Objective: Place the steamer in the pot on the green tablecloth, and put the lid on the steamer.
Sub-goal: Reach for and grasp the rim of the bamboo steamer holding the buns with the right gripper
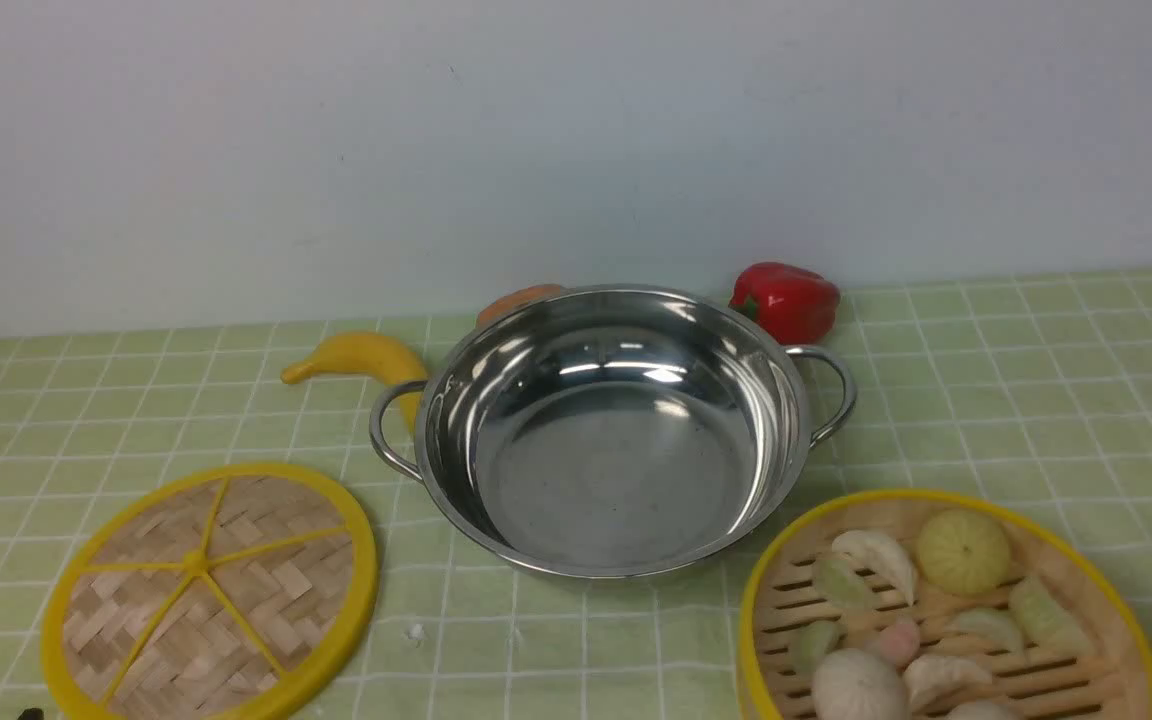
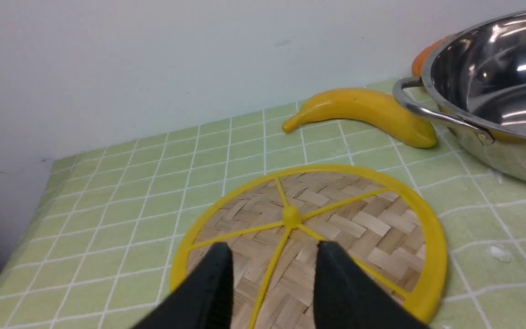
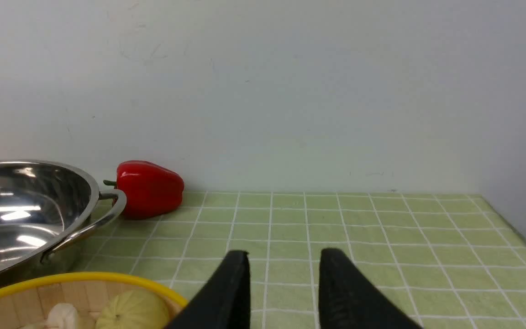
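From the front, all three at once: the pot (image 1: 626, 470) in the middle of the green tablecloth (image 1: 1036, 400), the lid (image 1: 211, 590) nearer and to the left, the steamer (image 1: 946, 492) nearer and to the right, cut off by the bottom edge.

From the left wrist, a close look at the lid, flat on the cloth, with the left gripper (image 2: 274, 246) over its near part. Black fingers apart, nothing between them. Farther off, the pot's left handle and a yellow banana (image 2: 363, 114) lying right by it.

From the right wrist, only a part of the steamer, with its yellow rim and some of the food inside, plus the right gripper (image 3: 283, 253) over bare cloth beside it. Fingers apart here too, holding nothing.

Steamer: round, low wooden walls, yellow rim, slatted floor. Inside, pale dumplings (image 1: 876, 560) and a round yellowish bun (image 1: 963, 550). Sits on the cloth just beside the pot, not in it.

Pot: shiny, wide, shallow, empty, with two loop handles.

Lid: woven strips, thick yellow rim, thin yellow spokes from a small middle knob. Near the pot, not touching.

Around: a red pepper (image 1: 786, 300) behind the pot's right handle, by the white wall (image 1: 536, 150). Something orange (image 1: 519, 300) peeking out behind the pot, too hidden to name. A tiny white crumb (image 1: 416, 632) on the cloth between lid and pot. Only bare cloth between steamer and pot.
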Motion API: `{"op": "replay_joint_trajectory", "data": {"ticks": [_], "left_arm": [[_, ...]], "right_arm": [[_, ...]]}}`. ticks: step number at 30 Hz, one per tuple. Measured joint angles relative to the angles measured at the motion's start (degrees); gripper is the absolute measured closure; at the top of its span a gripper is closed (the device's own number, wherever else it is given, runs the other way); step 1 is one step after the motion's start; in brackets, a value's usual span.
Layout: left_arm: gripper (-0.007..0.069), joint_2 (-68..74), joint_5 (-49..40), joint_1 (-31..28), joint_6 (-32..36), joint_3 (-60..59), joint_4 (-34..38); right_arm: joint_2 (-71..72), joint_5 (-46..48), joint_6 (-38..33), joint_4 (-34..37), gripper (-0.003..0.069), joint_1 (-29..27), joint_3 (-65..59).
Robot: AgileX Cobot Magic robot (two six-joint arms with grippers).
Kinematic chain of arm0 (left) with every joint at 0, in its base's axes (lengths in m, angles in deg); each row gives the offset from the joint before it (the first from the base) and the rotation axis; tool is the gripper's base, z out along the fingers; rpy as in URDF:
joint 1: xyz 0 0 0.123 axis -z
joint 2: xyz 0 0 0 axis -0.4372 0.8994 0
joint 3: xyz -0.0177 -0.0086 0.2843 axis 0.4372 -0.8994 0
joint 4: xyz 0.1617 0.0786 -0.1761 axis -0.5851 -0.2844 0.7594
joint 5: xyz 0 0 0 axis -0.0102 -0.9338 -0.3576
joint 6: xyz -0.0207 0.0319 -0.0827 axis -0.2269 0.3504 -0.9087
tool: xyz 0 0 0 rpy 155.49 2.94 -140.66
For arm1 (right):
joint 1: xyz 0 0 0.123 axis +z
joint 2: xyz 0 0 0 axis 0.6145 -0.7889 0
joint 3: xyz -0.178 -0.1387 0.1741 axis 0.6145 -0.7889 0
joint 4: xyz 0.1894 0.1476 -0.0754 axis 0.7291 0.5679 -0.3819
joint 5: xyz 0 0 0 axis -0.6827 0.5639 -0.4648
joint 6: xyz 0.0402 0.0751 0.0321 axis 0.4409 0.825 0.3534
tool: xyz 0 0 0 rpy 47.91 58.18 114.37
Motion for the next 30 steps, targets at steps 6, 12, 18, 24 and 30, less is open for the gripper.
{"op": "replay_joint_trajectory", "data": {"ticks": [6, 12, 18, 24, 30], "left_arm": [[0.0382, 0.0, 0.0, 0.0, 0.0, 0.0, 0.0], [0.0382, 0.0, 0.0, 0.0, 0.0, 0.0, 0.0], [0.0382, 0.0, 0.0, 0.0, 0.0, 0.0, 0.0], [0.0382, 0.0, 0.0, 0.0, -2.6, 0.0, 7.0], [0.0382, 0.0, -1.1, 0.0, -13.6, 0.0, 34.6]], "right_arm": [[0.0, 0.0, 0.0, 0.0, 0.0417, 0.0, 0.0], [0.0, 0.0, 0.0, 0.0, 0.0417, 0.0, 0.0], [0.0, 0.0, 0.0, -0.1, 0.0417, 0.0, 0.0], [0.0, -2.8, 3.3, 5.5, 0.0417, 0.0, 0.0], [0.0, -10.2, 15.5, 24.3, 0.0417, 0.0, 0.0]]}}
